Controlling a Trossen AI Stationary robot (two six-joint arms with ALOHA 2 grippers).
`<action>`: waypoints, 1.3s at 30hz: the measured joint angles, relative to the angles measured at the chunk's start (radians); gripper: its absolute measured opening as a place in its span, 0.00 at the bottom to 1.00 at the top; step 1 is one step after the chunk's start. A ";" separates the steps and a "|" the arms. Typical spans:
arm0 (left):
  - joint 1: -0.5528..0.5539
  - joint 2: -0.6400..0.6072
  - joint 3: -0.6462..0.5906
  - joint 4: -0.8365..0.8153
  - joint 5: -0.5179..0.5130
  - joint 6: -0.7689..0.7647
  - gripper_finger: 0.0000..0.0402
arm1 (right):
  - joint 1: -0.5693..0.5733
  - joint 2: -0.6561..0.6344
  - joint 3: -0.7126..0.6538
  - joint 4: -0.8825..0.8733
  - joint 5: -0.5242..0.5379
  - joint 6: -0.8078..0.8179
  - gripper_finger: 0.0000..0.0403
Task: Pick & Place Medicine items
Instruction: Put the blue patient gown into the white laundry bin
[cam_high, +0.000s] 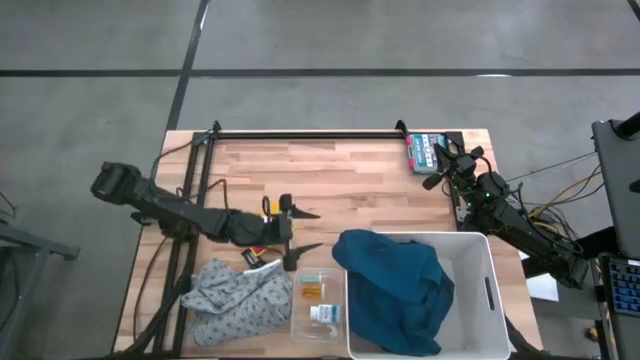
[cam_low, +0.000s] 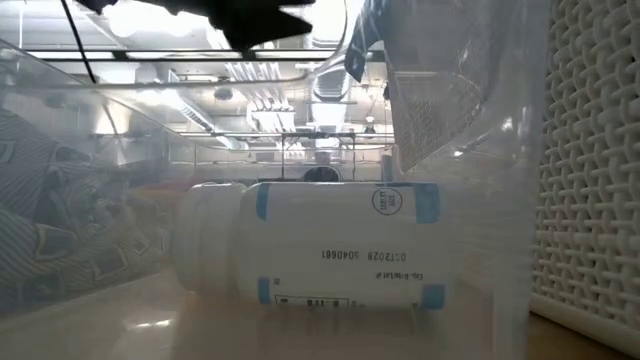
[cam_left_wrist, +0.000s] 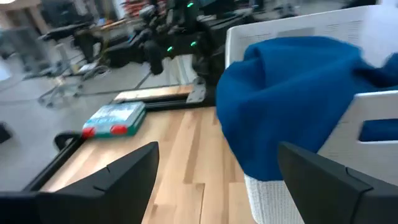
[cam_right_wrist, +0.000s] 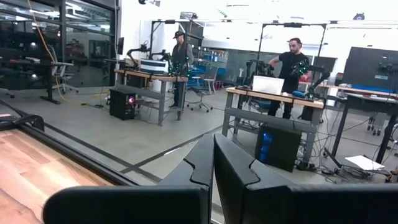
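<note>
A clear plastic tray near the table's front edge holds a small orange-amber item and a white item with blue print. The low view shows the white item as a bottle lying on its side on the tray's floor. My left gripper is open and empty over the table's middle, a little beyond the tray; its fingers point toward the white basket. My right gripper is shut and empty at the far right corner, its fingers pointing off the table into the room.
A white basket at the front right holds a blue cloth. A grey patterned cloth lies left of the tray. A teal-printed box lies at the far right edge beside my right gripper. People stand in the room beyond the table.
</note>
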 joint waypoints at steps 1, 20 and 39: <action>-0.018 0.014 0.000 0.011 -0.035 -0.018 0.82 | 0.000 0.000 0.000 0.000 0.000 0.000 0.02; -0.145 0.234 0.124 0.027 -0.173 -0.124 0.82 | 0.000 0.000 0.000 0.000 0.000 0.000 0.02; -0.146 0.300 0.128 0.061 -0.169 -0.130 0.82 | 0.000 0.000 0.000 0.000 0.000 0.000 0.02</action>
